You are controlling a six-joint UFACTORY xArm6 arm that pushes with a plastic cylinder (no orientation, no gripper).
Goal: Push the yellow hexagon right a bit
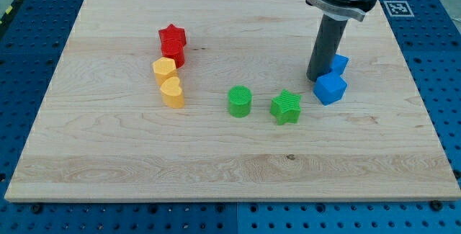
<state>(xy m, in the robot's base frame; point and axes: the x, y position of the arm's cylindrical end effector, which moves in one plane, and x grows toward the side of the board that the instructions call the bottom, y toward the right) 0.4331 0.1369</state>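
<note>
The yellow hexagon (163,68) sits on the left half of the wooden board (108,155). It touches a red block (173,52) above it and a yellow heart (172,92) below it. A red star (173,35) sits at the top of this column. My tip (317,79) is far to the view's right of the hexagon. It stands against two blue blocks, a small one (339,65) on its right and a larger one (330,88) just below it.
A green cylinder (240,101) and a green star (286,107) lie between the yellow blocks and my tip, slightly lower in the view. The board's edges border a blue perforated table (439,61).
</note>
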